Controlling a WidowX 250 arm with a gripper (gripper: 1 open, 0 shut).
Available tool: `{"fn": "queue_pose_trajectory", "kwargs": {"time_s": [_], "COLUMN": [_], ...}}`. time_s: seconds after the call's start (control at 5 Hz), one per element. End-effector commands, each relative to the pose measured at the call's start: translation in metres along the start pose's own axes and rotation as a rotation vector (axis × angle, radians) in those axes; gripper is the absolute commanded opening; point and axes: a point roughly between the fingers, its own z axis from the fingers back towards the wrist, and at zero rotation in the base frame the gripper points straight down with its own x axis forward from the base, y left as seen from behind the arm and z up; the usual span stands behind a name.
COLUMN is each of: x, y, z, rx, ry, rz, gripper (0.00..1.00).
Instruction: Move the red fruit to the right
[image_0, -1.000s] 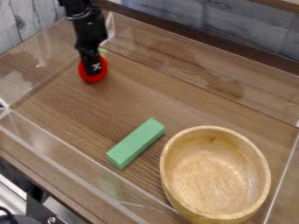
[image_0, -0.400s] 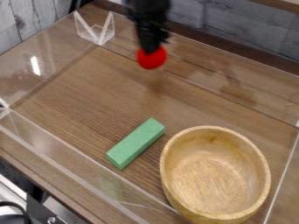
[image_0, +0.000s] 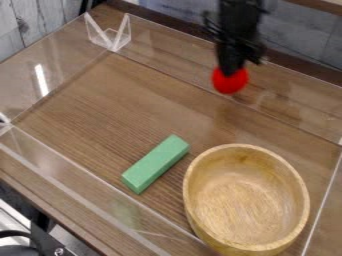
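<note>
Single arm observed from above and in front. The gripper (image_0: 235, 66) points straight down over the far right part of the wooden tabletop (image_0: 120, 100), with its dark fingers pressed together on the top of the red fruit (image_0: 230, 82). The fruit sits directly beneath the fingertips and is pinched between them. Its underside clears the wood. The fruit is located in the far half of the work area, right of centre and close to the far transparent wall (image_0: 287, 55). The green block (image_0: 156, 163) lies flat on the wood, near and left of the fruit and well apart from it, its long axis running diagonally. The wooden bowl (image_0: 201, 205) stands upright in the near right corner, just beside the block's right end but not touching it. A small clear plastic piece (image_0: 107, 32) stands at the far left corner, well away from the gripper.
</note>
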Motion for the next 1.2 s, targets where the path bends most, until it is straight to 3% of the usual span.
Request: {"fn": "queue_pose_trajectory", "kwargs": {"time_s": [0.0,0.2,0.4,0.6,1.0], "x": [0.011,0.007,0.017,0.023,0.012], "y": [-0.014,-0.016,-0.004,0.005,0.014], "z": [-0.002,-0.022,-0.018,-0.009,-0.022], "rx": [0.027,0.029,0.022,0.013,0.022], "ry": [-0.056,-0.041,-0.036,-0.033,-0.03], "rz": [0.056,0.109,0.078,0.047,0.193], "gripper": [0.0,0.0,0.0,1.0,1.0]}}
